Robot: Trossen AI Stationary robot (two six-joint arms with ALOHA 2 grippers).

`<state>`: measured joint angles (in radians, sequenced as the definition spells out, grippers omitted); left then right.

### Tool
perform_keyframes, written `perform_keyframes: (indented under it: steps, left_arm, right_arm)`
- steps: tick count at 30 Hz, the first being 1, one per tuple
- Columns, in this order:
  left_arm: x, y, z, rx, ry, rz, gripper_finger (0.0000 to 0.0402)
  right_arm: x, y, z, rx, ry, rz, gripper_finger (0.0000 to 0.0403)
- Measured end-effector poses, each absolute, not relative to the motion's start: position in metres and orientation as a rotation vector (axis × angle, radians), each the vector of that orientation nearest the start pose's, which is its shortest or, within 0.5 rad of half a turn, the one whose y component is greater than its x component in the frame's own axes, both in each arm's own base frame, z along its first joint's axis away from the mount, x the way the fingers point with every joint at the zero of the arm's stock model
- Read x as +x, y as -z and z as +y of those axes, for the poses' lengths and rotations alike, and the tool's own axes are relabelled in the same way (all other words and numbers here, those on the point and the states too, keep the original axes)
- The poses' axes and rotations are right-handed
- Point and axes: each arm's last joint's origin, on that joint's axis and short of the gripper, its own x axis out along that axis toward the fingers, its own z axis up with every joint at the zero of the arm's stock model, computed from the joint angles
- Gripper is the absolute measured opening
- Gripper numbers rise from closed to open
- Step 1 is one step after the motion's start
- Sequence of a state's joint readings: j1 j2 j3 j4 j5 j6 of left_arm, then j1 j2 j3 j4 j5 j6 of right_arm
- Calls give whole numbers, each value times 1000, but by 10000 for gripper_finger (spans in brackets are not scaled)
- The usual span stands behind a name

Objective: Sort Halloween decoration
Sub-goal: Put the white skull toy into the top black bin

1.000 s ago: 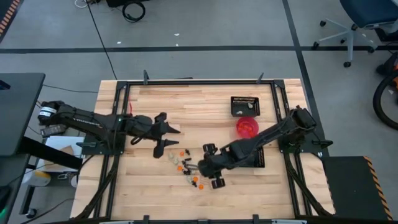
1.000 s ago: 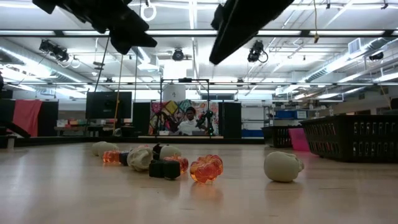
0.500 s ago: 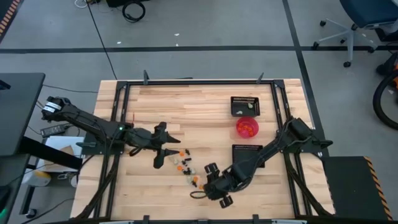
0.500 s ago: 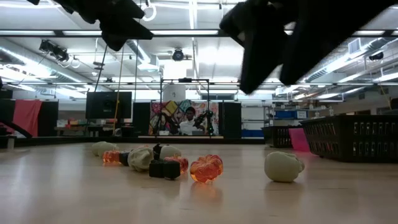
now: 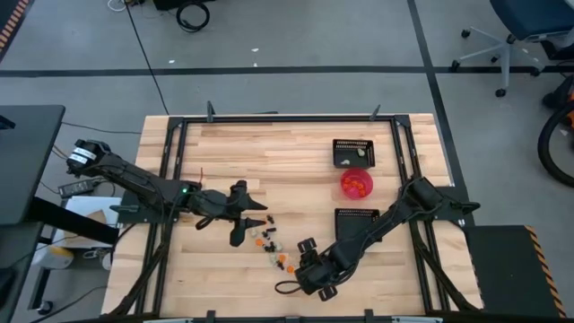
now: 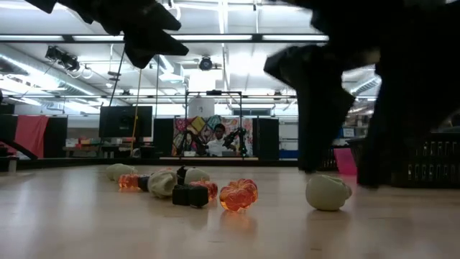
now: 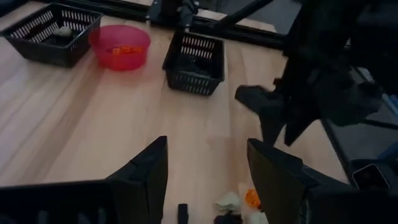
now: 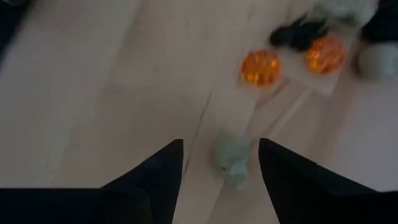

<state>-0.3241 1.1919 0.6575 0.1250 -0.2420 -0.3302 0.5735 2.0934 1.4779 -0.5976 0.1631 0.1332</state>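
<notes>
Your right gripper point(image 8: 219, 167) — fingers spread, empty — hovers over a cream trinket point(image 8: 230, 159) near the tabletop's front edge; left gripper point(image 7: 205, 180) spread, empty.

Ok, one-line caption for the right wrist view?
Open right gripper poised around a pale cream trinket on the wooden table, orange trinkets just beyond.

Wooden table point(image 5: 296, 148) inside a black frame point(image 5: 269, 117). One mesh tray point(image 5: 353, 153) stands near the far right corner; the red bowl point(image 5: 357, 182) sits just beside it; a second tray point(image 5: 357, 218) lies nearer the right edge. An office chair point(image 5: 520, 27) stands on the floor.
</notes>
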Motion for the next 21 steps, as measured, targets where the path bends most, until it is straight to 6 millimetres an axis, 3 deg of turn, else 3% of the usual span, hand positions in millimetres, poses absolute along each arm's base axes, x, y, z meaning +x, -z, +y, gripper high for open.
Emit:
perform_keyframes:
  steps: [4,21]
  left_arm:
    - [241,-239,-75,-214,23,391,192]
    - [241,-239,-75,-216,23,386,192]
  right_arm:
    - [356,-138,223,-339,-262,1181,202]
    - [362,-129,206,-224,-269,1217,117]
